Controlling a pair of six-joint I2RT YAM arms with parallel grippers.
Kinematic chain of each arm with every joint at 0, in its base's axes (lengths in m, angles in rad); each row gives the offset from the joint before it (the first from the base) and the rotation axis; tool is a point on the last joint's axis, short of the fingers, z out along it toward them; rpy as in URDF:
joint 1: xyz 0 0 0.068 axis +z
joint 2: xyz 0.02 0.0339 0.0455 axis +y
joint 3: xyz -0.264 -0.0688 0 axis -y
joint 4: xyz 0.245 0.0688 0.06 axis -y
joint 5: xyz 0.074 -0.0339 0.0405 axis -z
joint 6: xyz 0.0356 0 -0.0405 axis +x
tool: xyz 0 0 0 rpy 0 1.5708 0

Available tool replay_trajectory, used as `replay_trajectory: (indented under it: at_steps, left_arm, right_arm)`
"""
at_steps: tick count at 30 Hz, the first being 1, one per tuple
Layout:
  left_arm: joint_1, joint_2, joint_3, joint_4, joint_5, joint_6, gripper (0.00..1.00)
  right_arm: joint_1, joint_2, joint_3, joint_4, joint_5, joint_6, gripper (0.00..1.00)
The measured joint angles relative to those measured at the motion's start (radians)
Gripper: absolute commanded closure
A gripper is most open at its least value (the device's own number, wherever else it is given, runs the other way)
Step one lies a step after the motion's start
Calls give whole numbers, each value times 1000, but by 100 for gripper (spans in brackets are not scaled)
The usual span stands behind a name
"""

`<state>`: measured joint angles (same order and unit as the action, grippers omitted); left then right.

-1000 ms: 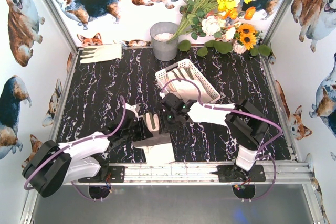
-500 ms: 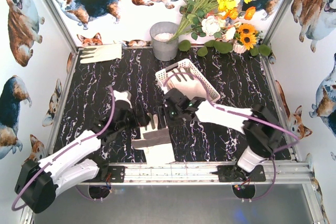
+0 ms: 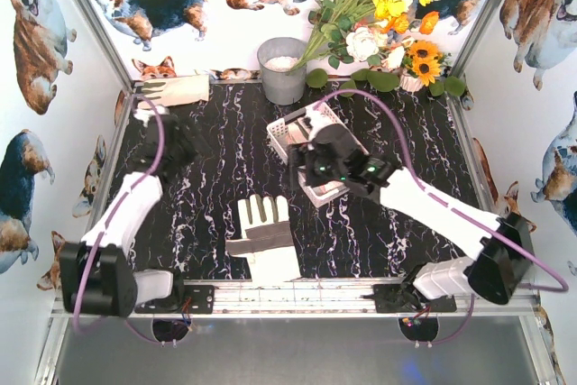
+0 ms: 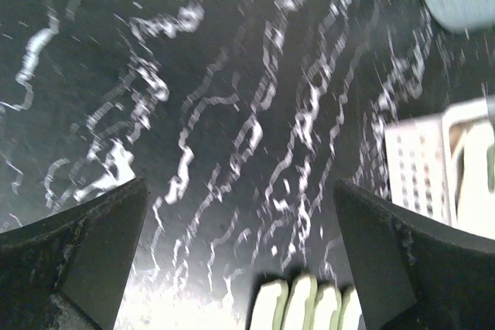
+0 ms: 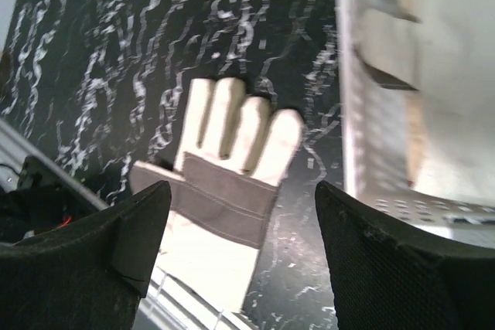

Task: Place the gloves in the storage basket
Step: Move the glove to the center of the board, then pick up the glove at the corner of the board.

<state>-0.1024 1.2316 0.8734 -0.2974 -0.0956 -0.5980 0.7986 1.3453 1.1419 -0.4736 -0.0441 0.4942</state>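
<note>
left gripper and right gripper spread wide, empty; one glove in the basket; front glove and far-corner glove lie on the table, yet to be stored

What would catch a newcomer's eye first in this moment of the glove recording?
A cream glove with a grey palm band lies flat on the black marbled table, near the middle of the front edge. Behind it the white basket is half hidden under the right arm, and a second glove lies in the far left corner. A bright flower bunch stands at the back right.
</note>
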Motion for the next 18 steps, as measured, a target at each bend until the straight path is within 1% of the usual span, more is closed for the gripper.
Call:
replay_trajectory:
  at_steps: [2,5,9,14,16,18]
  left_arm:
    - [71,53,35,17,6,-19,2]
    - [123,160,113,30,-3,-45,3]
    - [138,327,244,63,-4,-78,14]
    - [177,525,364,153,51,-140,23]
    - [190,601,405,183,58,-163,24]
    - [199,670,444,203,55,-185,29]
  right_arm:
    - [-48,-42,-44,10,0,-5,21]
    - [-121,-107,-115,13,-8,-11,21]
    - [-198,-149,-142,6,-17,-29,21]
    - [-219,-214,-165,1,-20,-44,21]
    - [-219,-254,-188,-2,-23,-43,21]
    - [-224,-283,-203,-11,-30,-40,21]
